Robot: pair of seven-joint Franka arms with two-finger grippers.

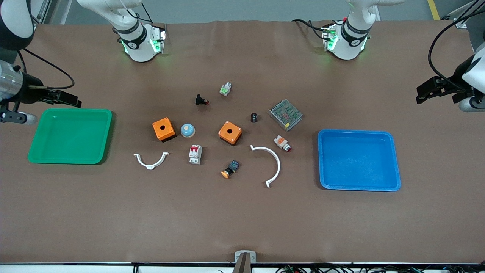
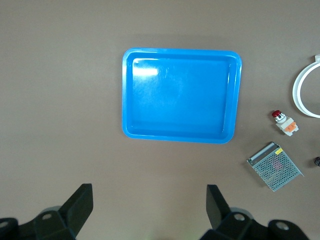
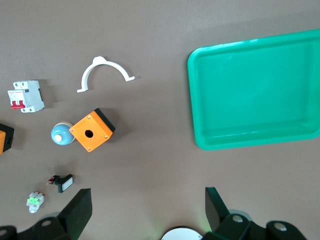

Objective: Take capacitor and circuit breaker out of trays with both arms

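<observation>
The capacitor [image 1: 254, 117], a tiny black cylinder, stands on the table between an orange box [image 1: 230, 132] and a metal mesh box [image 1: 285, 114]. Only its edge shows in the left wrist view [image 2: 317, 161]. The breaker [image 1: 195, 154], a pale block with red levers, lies nearer the front camera than a blue dome button [image 1: 187, 130]. It also shows in the right wrist view [image 3: 25, 96]. My left gripper [image 1: 420, 95] is open and empty, up in the air by the blue tray [image 1: 358, 187]. My right gripper [image 1: 75, 101] is open and empty, up by the green tray [image 1: 38, 157]. Both are well away from the parts.
A second orange box [image 1: 163, 129], two white curved brackets [image 1: 151, 160] [image 1: 269, 163], a black push-button [image 1: 201, 100], a white-orange button [image 1: 282, 143], a black-blue button [image 1: 230, 169] and a small green-white part [image 1: 225, 89] lie around the middle. The trays hold nothing.
</observation>
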